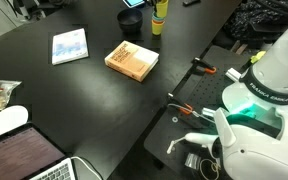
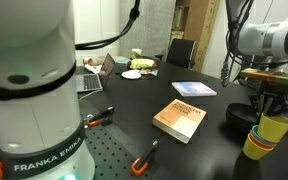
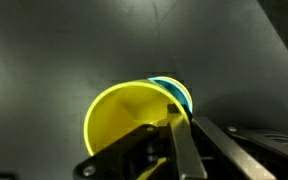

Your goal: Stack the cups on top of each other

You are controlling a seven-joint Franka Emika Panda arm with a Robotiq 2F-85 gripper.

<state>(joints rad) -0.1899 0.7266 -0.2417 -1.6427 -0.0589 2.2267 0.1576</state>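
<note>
Fingers (image 3: 184, 142) appear closed on the rim wall of the yellow cup (image 3: 124, 120), which sits tilted in the blue cup (image 2: 255, 150) near the bench (image 2: 124, 112) edge. Probably light, thin, slippery plastic; best pinched gently at the rim.
</note>
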